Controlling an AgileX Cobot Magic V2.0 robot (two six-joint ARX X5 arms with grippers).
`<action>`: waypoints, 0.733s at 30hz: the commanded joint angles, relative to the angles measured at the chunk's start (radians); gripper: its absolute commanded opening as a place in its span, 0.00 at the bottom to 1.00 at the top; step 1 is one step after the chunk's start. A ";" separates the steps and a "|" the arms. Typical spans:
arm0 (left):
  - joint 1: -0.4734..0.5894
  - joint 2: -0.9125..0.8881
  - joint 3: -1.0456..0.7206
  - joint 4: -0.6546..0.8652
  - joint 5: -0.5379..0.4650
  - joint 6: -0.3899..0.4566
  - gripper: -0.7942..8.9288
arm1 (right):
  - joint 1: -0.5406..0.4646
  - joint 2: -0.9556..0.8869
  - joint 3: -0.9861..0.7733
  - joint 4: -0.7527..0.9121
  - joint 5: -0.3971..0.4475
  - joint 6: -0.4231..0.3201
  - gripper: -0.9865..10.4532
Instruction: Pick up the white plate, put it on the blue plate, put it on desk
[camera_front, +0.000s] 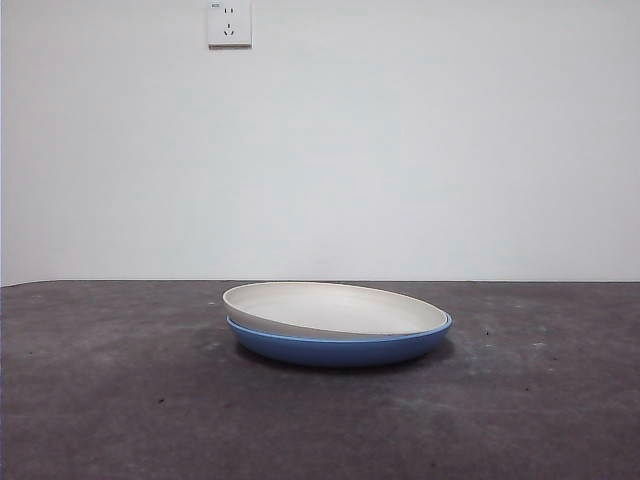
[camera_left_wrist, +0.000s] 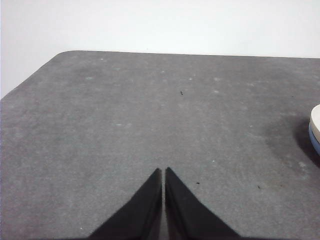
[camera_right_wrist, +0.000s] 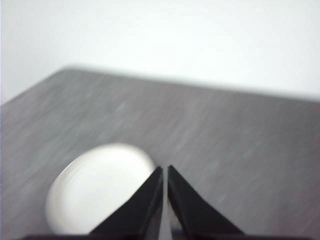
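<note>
The white plate (camera_front: 330, 308) rests on top of the blue plate (camera_front: 335, 346) in the middle of the desk (camera_front: 120, 400), tilted a little with its left rim higher. Neither arm shows in the front view. My left gripper (camera_left_wrist: 163, 172) is shut and empty above bare desk, with the stacked plates only at that view's edge (camera_left_wrist: 315, 120). My right gripper (camera_right_wrist: 165, 170) is shut and empty, held high to the right of the white plate (camera_right_wrist: 97, 187), which looks blurred in the right wrist view. The blue plate is hidden there.
A white wall with a socket (camera_front: 229, 23) stands behind the desk. The desk's far edge and a rounded corner (camera_left_wrist: 65, 54) show in the left wrist view.
</note>
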 joint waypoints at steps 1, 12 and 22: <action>0.003 -0.003 -0.020 -0.009 0.001 -0.003 0.09 | -0.042 -0.063 -0.104 0.129 0.025 -0.026 0.09; 0.003 -0.003 -0.020 -0.008 0.001 -0.003 0.09 | -0.073 -0.339 -0.520 0.358 0.211 -0.018 0.09; 0.003 -0.003 -0.020 -0.009 0.001 -0.003 0.09 | -0.073 -0.478 -0.722 0.365 0.211 0.010 0.09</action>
